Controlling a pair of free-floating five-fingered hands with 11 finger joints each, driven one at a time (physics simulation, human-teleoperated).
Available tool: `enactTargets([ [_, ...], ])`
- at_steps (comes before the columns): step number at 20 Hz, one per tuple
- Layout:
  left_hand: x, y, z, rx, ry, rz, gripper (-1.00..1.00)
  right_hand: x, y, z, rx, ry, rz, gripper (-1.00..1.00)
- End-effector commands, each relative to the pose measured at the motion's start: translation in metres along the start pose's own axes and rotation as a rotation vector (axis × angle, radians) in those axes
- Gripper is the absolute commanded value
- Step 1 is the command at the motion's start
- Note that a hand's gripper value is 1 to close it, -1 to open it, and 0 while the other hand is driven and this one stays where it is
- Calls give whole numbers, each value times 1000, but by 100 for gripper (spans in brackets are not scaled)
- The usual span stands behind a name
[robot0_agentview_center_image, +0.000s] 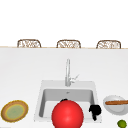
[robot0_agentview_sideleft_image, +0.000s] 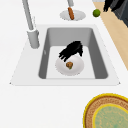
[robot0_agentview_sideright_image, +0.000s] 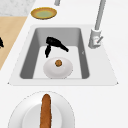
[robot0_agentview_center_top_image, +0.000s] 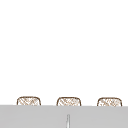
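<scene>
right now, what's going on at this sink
The left hand hangs inside the sink with loose fingers, right by the rim of a white plate that has a small brown bit of food on it. I cannot tell if it touches the plate. The right hand hangs near the sink's right front corner. A big red ball is in the foreground.
</scene>
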Motion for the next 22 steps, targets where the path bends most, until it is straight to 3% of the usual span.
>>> enactTargets([
  [1,12,19,13,-31,-62,-26,-100,0,0,0,0,0,0,0],
  [11,55,65,44,-72,-45,-55,-100,0,0,0,0,0,0,0],
  [14,72,78,58,-76,-5,-19,-100,0,0,0,0,0,0,0],
  [20,106,101,82,-64,30,27,-100,0,0,0,0,0,0,0],
  [21,103,104,83,-63,42,32,-100,0,0,0,0,0,0,0],
  [22,105,105,95,-61,23,1,-100,0,0,0,0,0,0,0],
])
